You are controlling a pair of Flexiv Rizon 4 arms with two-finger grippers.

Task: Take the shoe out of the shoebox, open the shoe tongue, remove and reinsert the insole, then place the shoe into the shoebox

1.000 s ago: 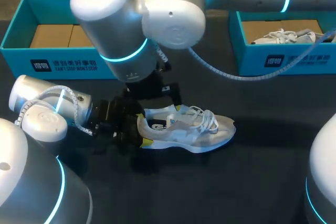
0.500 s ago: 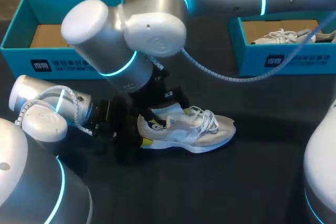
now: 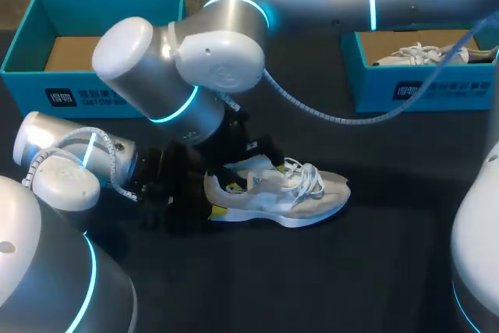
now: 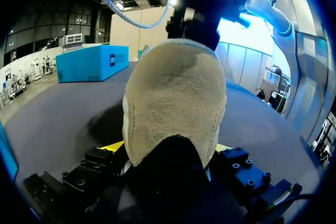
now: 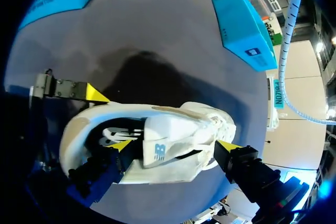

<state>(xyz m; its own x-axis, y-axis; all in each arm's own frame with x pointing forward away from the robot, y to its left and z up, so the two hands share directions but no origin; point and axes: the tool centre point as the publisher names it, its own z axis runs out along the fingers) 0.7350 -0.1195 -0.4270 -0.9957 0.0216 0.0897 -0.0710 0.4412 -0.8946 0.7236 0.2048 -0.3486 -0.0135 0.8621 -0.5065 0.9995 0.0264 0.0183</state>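
A pale grey and white shoe (image 3: 284, 193) lies on its sole in the middle of the dark table, toe to the right. Its suede heel (image 4: 173, 103) sits between the fingers of my left gripper (image 4: 168, 148), with a yellow tip pressed against each side, so the gripper is shut on it. My right arm reaches across from the upper right. Its gripper (image 5: 175, 145) hangs open over the shoe's mouth (image 3: 248, 163), one fingertip (image 5: 121, 145) inside the opening and the other outside by the laces. The tongue (image 5: 160, 148) lies between them.
One teal shoebox (image 3: 93, 99) stands at the back left. Another teal shoebox (image 3: 421, 87) at the back right holds a second white shoe (image 3: 421, 54). The right arm's thick links hang over the table's middle left.
The right arm's wrist links have swung left and lower, and its gripper has settled closer onto the shoe's opening. The shoe and the left arm have stayed put.
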